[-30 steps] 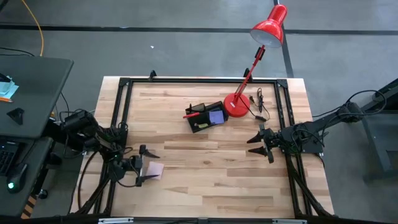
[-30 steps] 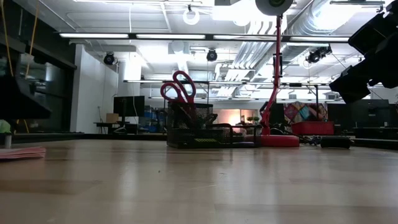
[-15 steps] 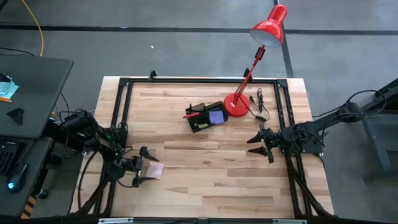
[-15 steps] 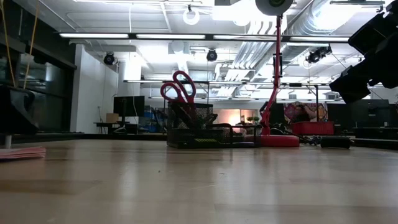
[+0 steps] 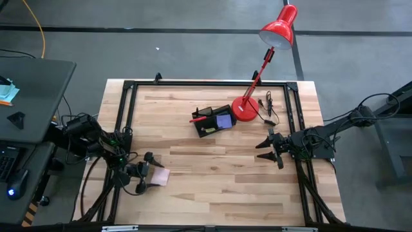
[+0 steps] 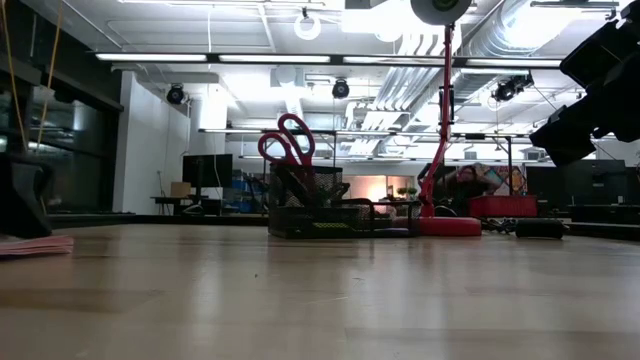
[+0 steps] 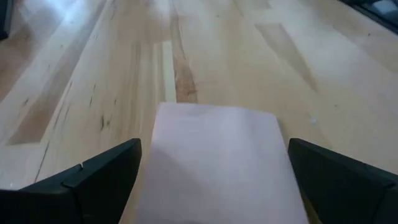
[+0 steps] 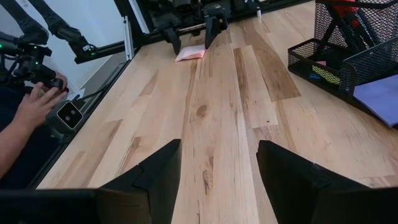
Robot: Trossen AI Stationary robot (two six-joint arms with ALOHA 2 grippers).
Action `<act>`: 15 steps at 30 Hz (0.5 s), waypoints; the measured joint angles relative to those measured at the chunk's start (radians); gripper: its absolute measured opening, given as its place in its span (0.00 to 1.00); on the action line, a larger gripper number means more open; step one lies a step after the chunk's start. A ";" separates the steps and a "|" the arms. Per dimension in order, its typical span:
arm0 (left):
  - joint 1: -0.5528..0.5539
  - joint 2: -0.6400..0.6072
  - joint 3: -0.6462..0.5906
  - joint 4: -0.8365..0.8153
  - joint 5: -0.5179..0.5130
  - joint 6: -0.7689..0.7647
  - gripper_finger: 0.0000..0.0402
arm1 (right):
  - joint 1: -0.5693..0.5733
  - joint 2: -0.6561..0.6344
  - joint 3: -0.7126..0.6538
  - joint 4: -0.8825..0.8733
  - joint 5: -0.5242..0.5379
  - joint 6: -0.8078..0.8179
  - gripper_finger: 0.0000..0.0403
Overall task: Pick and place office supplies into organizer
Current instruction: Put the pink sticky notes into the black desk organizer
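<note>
A pink sticky-note pad (image 5: 159, 176) lies flat on the wood near the table's left edge. My left gripper (image 5: 147, 173) is open and low at the pad. In the left wrist view its two fingers stand on either side of the pad (image 7: 214, 162), apart from it. The black mesh organizer (image 5: 212, 120) stands at the far middle, with red-handled scissors (image 6: 290, 140) upright in it and a purple pad (image 8: 379, 93) in a low compartment. My right gripper (image 5: 266, 148) hangs open above the table's right side, holding nothing.
A red desk lamp stands with its round base (image 5: 244, 108) right beside the organizer. A black frame (image 5: 129, 87) rims the table. A person's hand (image 8: 31, 106) holds a small device beyond the near edge. Bare wood lies between the pad and the organizer.
My left gripper has tipped and turned, and its fingers have sunk toward the table at the pink pad, staying open. The pad has kept its place.
</note>
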State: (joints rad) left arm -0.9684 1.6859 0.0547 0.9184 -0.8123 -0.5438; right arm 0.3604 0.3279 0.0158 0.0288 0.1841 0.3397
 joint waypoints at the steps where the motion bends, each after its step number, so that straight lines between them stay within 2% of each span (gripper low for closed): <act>1: 0.000 0.000 0.000 -0.008 0.001 -0.009 0.99 | 0.000 0.000 0.000 0.000 0.000 0.000 0.50; 15: 0.000 -0.001 0.002 -0.048 0.011 -0.049 0.92 | 0.000 0.000 0.000 -0.002 0.000 0.000 0.50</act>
State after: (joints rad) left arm -0.9684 1.6852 0.0571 0.8707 -0.8017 -0.5929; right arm 0.3603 0.3279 0.0158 0.0265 0.1841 0.3397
